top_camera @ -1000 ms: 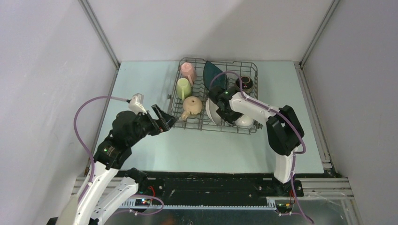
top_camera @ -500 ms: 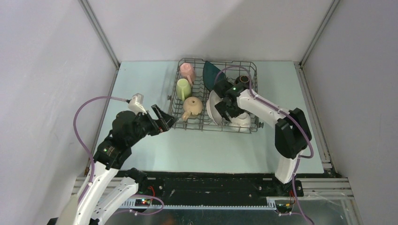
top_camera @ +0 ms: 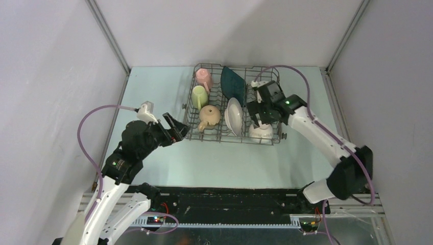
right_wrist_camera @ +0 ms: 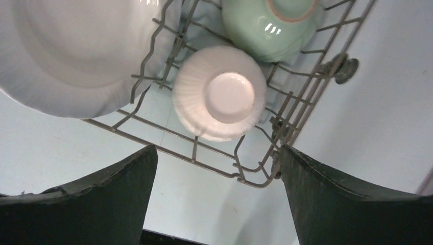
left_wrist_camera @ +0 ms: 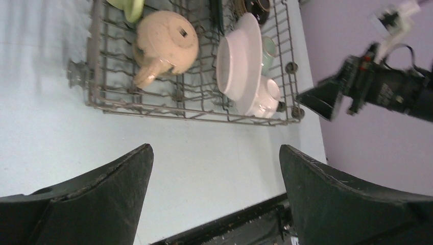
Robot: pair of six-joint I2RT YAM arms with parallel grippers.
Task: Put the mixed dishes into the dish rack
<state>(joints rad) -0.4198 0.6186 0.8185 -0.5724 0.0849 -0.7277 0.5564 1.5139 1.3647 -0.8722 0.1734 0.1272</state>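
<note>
Dish rack (top_camera: 224,141) sits mid-table. White bowl (right_wrist_camera: 219,92) lies upside down in its near right corner, pale green bowl (right_wrist_camera: 270,25) just behind, white plate (top_camera: 234,116) on edge beside. Right gripper (right_wrist_camera: 216,153) hangs above the white bowl, spread wide, empty. Left gripper (left_wrist_camera: 214,150), also wide and empty, hovers off the rack's near left corner.

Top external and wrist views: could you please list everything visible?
dish rack: one, grey wire, on the table.
mugs: two, rack's left side: pink mug far, light-green mug middle; tan teapot near.
square plate: one, dark teal, far middle.
round plate: one, white, near middle.
bowls: three, right side: white bowl near, upside down; pale green bowl behind it; dark brown bowl farthest.
table: one, pale blue-green.
left gripper: one, black, jaws open, beside rack's near left corner.
right gripper: one, black, jaws open, above white bowl.
</note>
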